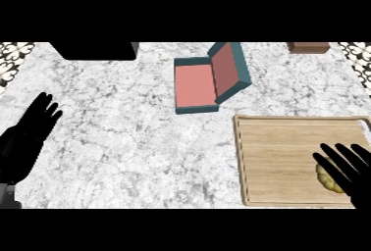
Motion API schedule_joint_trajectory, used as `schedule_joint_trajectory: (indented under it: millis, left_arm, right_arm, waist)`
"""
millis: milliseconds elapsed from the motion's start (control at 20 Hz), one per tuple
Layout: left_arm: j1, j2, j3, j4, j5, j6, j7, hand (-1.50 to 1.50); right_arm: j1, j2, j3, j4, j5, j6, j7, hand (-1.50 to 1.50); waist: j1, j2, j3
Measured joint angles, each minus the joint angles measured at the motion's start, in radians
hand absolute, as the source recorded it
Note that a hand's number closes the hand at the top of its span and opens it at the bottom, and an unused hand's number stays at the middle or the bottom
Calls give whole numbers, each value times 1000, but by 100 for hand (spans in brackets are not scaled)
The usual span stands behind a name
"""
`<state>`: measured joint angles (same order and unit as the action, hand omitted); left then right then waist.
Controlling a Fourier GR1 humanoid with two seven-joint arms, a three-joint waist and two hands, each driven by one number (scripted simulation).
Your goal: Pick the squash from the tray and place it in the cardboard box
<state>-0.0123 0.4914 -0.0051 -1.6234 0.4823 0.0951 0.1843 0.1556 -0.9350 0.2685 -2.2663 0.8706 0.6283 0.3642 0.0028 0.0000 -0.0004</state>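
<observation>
Near the pale wooden tray's right edge, the bumpy yellow squash sits under the right hand, fingers straight and apart, so no grab yet; the teal pink-lined box trip is all left.

Straight-fingered right hand over squash on tray

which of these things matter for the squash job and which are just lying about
For the job: squash, tray, teal box, right hand over the squash.
Lying about: black block, brown block, left hand resting at the left edge.
</observation>
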Motion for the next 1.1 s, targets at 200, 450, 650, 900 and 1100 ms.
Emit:
schedule_joint_trajectory:
  millis: [200, 450, 650, 900, 1100]
  left_arm:
    - [-1, -36, 1, 4, -36, 2, -3, 0]
    - [-27, -68, 18, 31, -69, -9, 3, 0]
    - [-23, -92, 19, 1, -95, 0, 30, 0]
    - [1, -108, 35, -13, -113, -28, 28, 0]
    - [13, -110, 62, -8, -111, -63, 25, 0]
  right_arm:
    - [6, 31, 2, 30, 53, 26, -18, -150]
    - [-6, 81, 13, 57, 117, 52, -45, -150]
    - [-5, 114, 11, 84, 153, 33, -97, -150]
    - [-19, 144, 21, 125, 217, 0, -161, -150]
    - [-20, 171, 54, 153, 293, -18, -171, -150]
  waist:
    - [-3, -1, 0]
    - [-4, -1, 0]
    - [-4, -1, 1]
    - [-2, -1, 1]
    - [-2, -1, 0]
